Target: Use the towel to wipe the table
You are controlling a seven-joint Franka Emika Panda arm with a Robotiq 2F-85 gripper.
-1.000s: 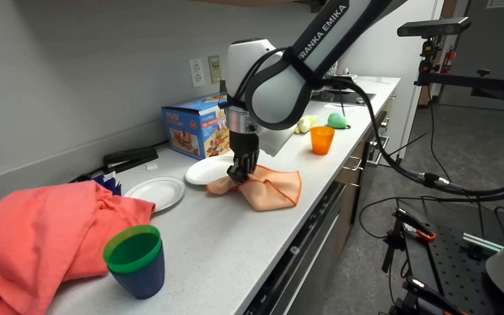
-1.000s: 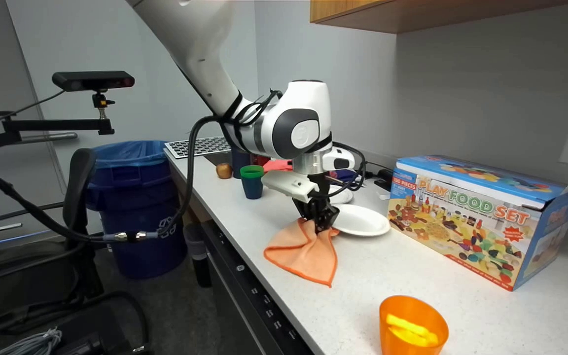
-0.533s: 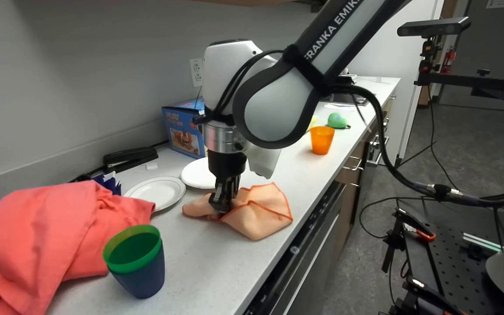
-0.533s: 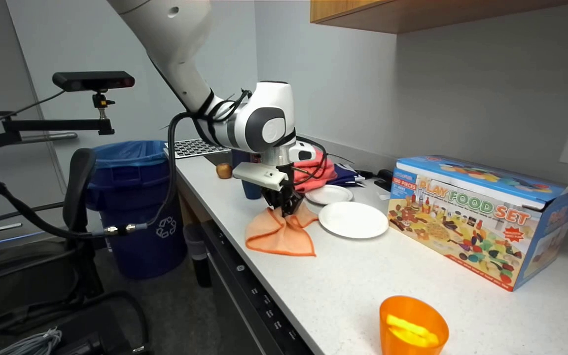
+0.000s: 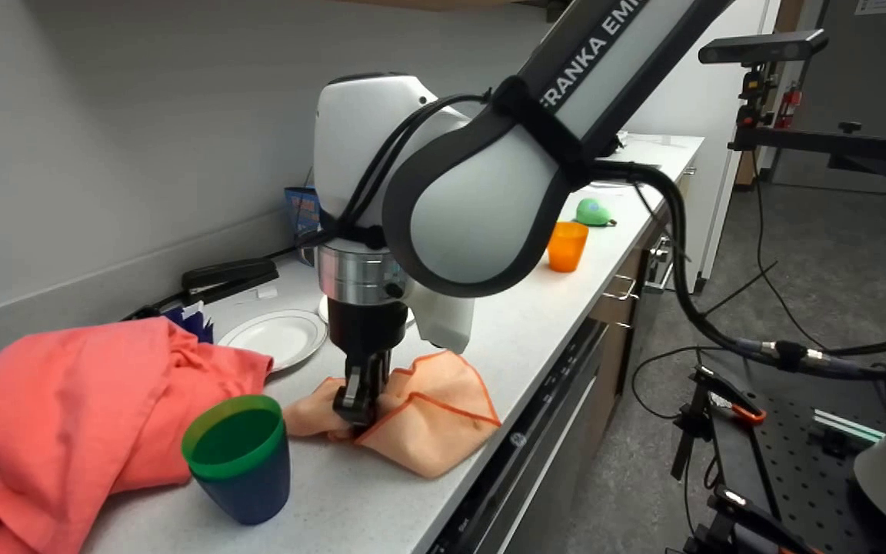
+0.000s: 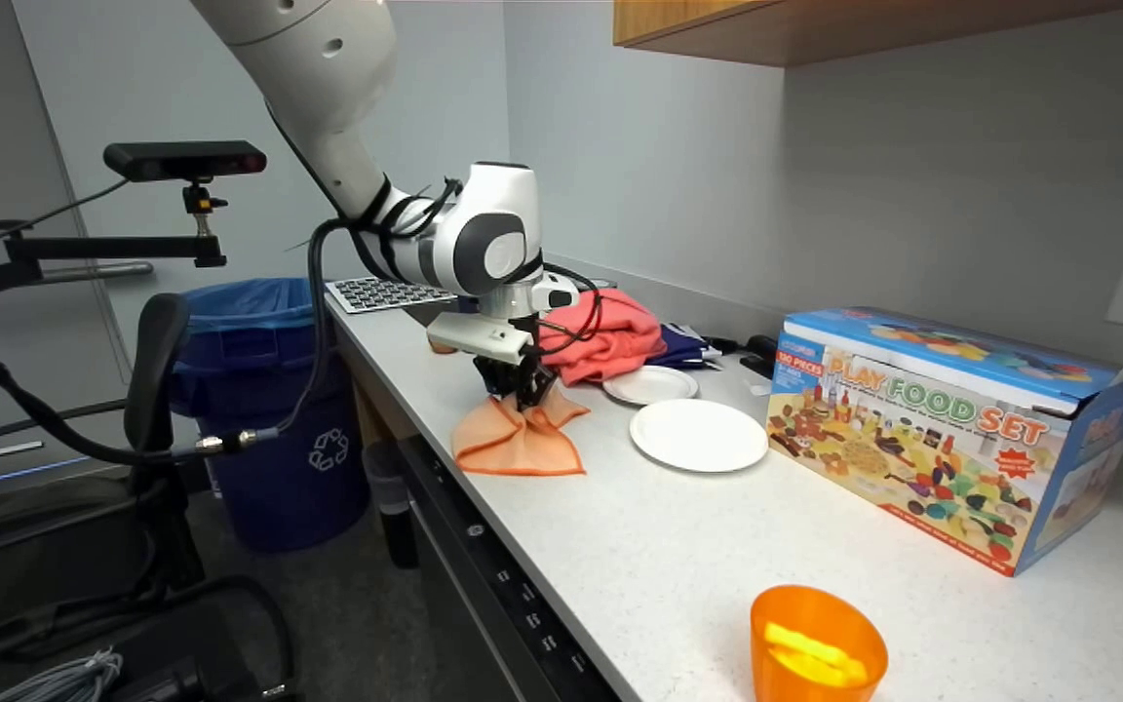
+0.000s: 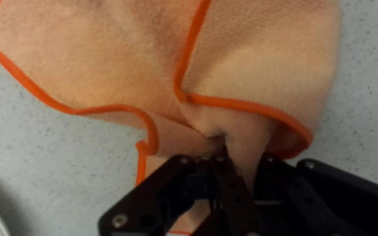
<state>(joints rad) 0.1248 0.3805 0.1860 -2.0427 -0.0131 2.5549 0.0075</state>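
The towel is a light-orange cloth with darker orange edging. It lies bunched on the white counter [image 5: 335, 504], and the towel shows in both exterior views [image 5: 439, 423] [image 6: 518, 447]. My gripper [image 5: 356, 412] points down and is shut on the towel's middle. In the wrist view a fold of the towel [image 7: 110, 72] rises between the black fingers of the gripper [image 7: 241, 164]. The rest of the towel spreads over the counter around the gripper. The fingertips are hidden in the cloth. In an exterior view the gripper [image 6: 521, 390] stands near the counter's front edge.
Nested green and blue cups [image 5: 247, 469] stand close to the towel's edge, with a coral cloth [image 5: 97, 415] behind them. White plates [image 5: 278, 338] [image 6: 698, 436] lie toward the wall. A play food box [image 6: 922, 439] and an orange cup [image 6: 815, 643] stand farther along.
My gripper has dragged the towel along the counter, away from the orange cup and box, toward the nested cups and coral cloth. The grip on the towel has stayed shut.
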